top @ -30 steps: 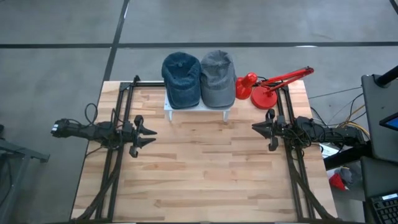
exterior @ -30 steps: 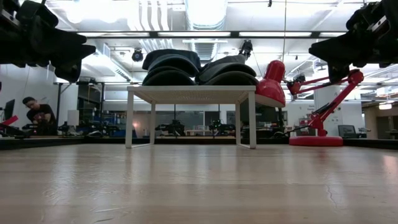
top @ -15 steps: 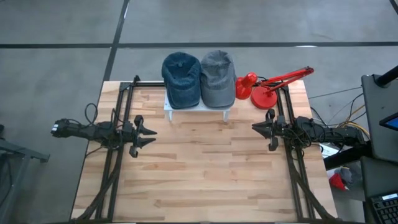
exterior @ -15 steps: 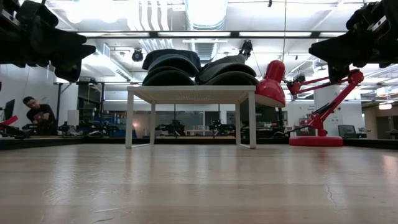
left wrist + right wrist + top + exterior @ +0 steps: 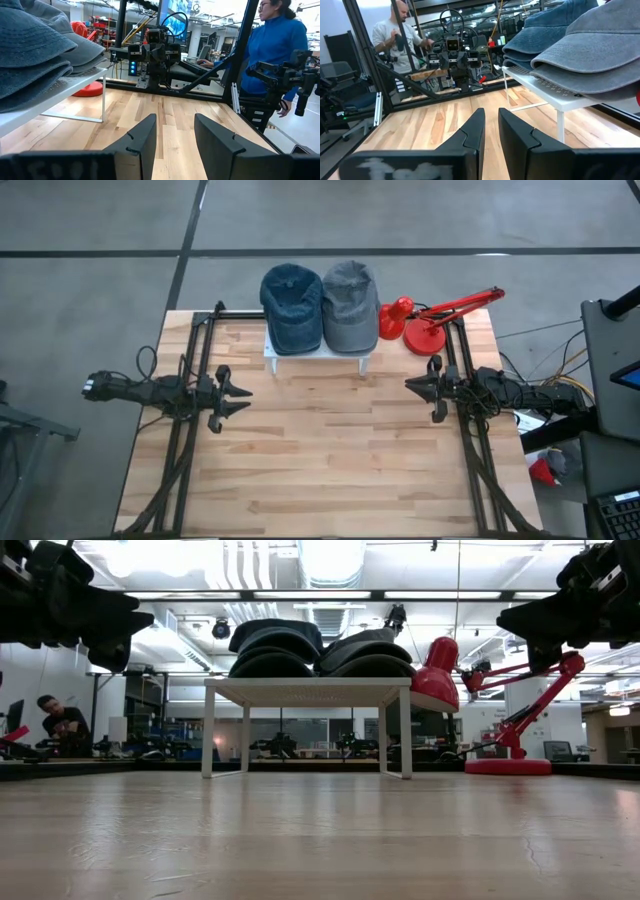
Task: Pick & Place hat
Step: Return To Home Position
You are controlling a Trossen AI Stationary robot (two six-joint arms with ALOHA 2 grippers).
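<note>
1. Blue caps sit piled on the white shelf at the far edge of the wooden table, touching a pile of grey caps right next to them.
2. From the low view you can see each pile has layers, but I can't get an exact count.
3. Left gripper hangs over the left side of the table, well apart from the shelf. Its jaws are partly open with nothing between them.
4. Right gripper mirrors it on the right side. Its jaws are only a little apart, and it's empty too.
5. Red desk lamp stands just beside the shelf on the right and doesn't seem to be part of the job.
6. My read is that the hat placing is basically done, since there's no cap anywhere on the bare tabletop and neither arm carries one. All that looks left is parking the arms, and they already seem pulled back to their own sides and level, so I'd call it pretty much finished.
</note>
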